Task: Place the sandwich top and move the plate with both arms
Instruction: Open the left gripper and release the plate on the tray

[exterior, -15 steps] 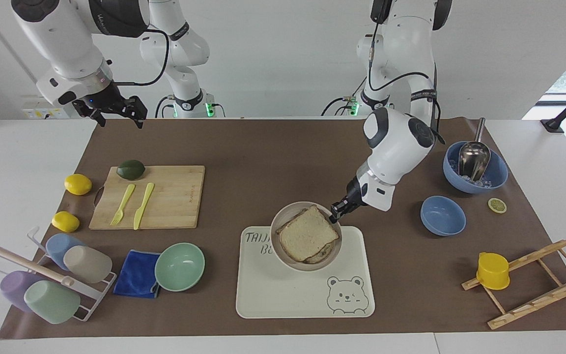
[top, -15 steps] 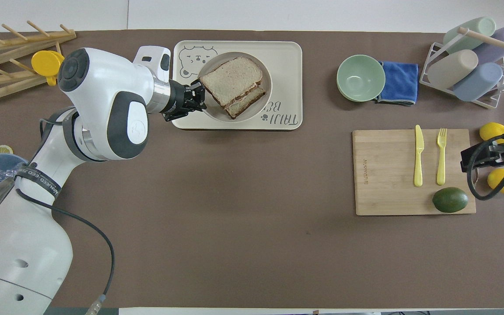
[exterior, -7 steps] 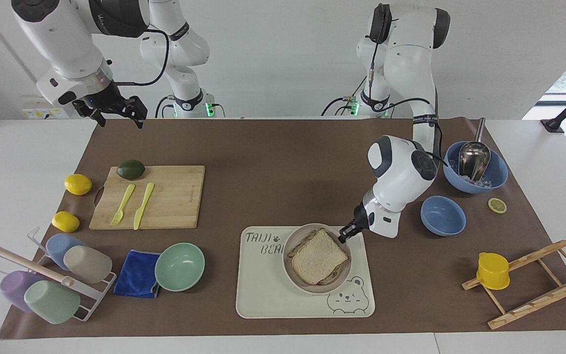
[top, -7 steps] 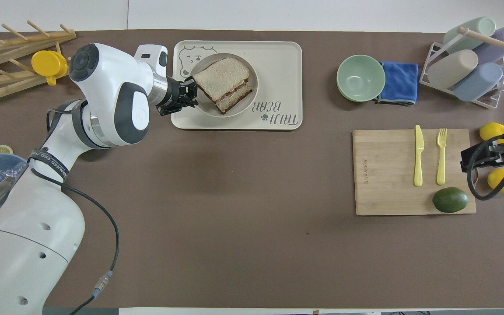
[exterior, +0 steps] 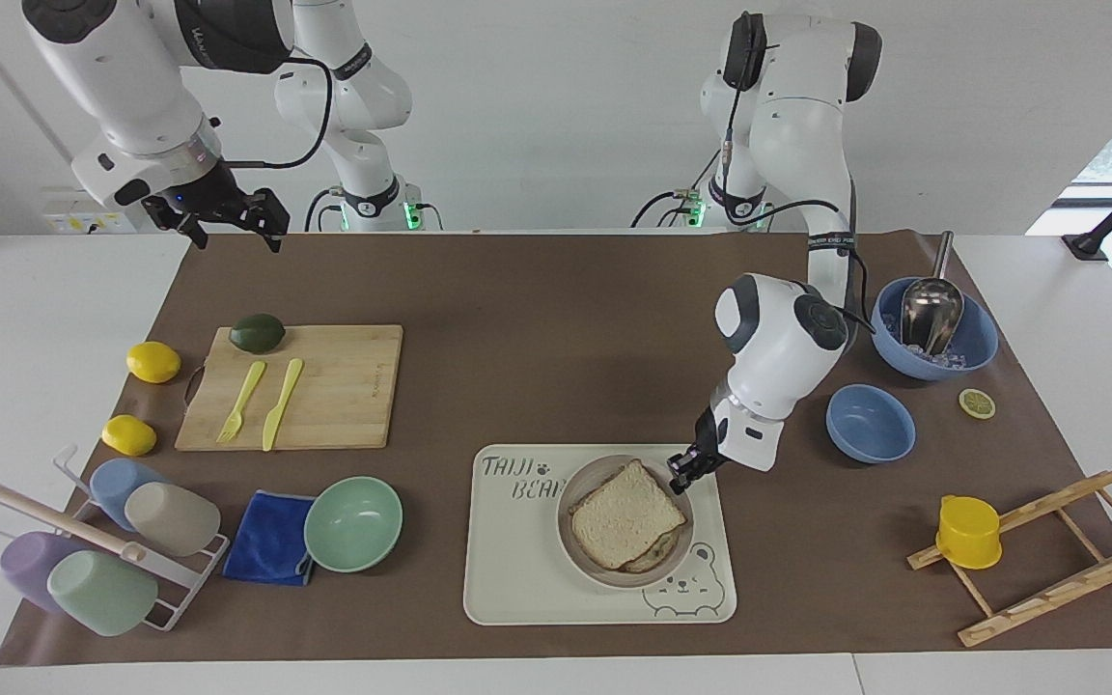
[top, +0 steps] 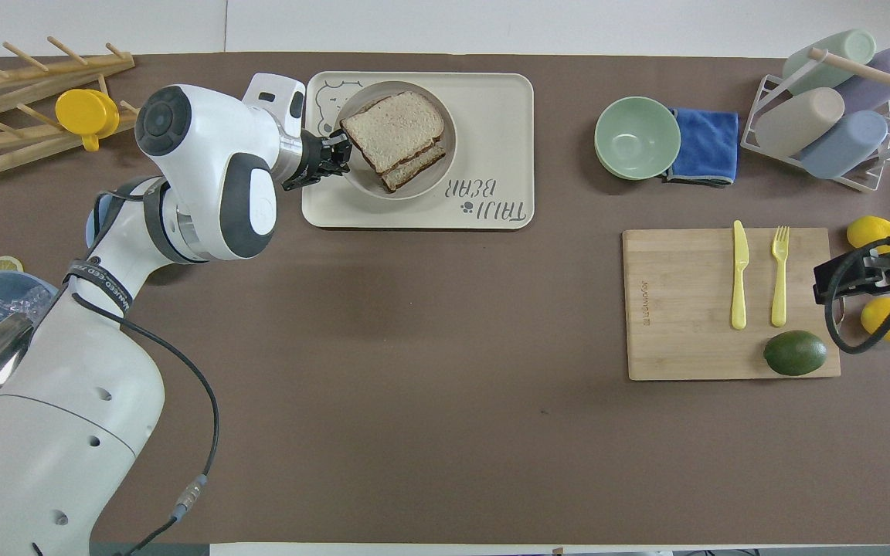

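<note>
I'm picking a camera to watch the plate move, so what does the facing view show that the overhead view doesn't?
Only the facing view shows the right gripper whole, open, waiting above the table's edge near the avocado. Only the overhead view shows the tray's bare floor unforeshortened. Both show the left gripper shut on the plate's rim, the sandwich top on the stack.

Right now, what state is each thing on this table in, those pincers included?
Left pincer: shut on the plate's rim.
Plate: just above the bear tray, holding the sandwich.
Sandwich top: lying on the lower slice.
Right pincer: open, waiting above the table's edge.
Mint-green bowl: upright, empty.
Cups: lying on their rack.
Steel scoop: resting in the big blue bowl.
</note>
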Robot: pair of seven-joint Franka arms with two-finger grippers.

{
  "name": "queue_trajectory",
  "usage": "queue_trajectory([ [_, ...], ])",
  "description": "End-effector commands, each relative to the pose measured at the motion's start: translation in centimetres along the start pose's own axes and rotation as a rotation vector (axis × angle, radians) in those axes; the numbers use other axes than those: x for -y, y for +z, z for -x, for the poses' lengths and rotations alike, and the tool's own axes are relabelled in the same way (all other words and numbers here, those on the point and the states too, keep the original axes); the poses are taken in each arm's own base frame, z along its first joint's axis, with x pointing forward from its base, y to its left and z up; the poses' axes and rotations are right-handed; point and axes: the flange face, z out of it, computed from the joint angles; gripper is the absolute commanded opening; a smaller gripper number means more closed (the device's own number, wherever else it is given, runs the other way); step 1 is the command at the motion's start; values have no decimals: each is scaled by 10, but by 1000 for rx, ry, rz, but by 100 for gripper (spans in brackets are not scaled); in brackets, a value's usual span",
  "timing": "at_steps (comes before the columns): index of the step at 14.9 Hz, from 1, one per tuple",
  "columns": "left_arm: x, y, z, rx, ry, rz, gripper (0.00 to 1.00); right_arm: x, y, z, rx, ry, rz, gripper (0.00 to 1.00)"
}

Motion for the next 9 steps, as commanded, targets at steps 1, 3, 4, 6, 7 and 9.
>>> queue_trajectory([
  [1, -7, 11, 12, -36, 44, 7, 0, -4, -3, 5, 0, -21, -17, 100],
  [3, -6, 11, 11, -34, 43, 5, 0, -4, -3, 5, 0, -19, -17, 100],
  [4, -6, 11, 11, -34, 43, 5, 0, -4, -3, 5, 0, -21, -17, 100],
  [6, -4, 12, 11, -26, 48, 0, 0, -4, -3, 5, 0, -20, -19, 100],
  [7, -3, 12, 11, -16, 56, -4, 23, -4, -3, 5, 0, -21, -17, 100],
  [9, 0, 10, 10, 6, 53, -14, 100, -4, -3, 5, 0, -20, -19, 100],
])
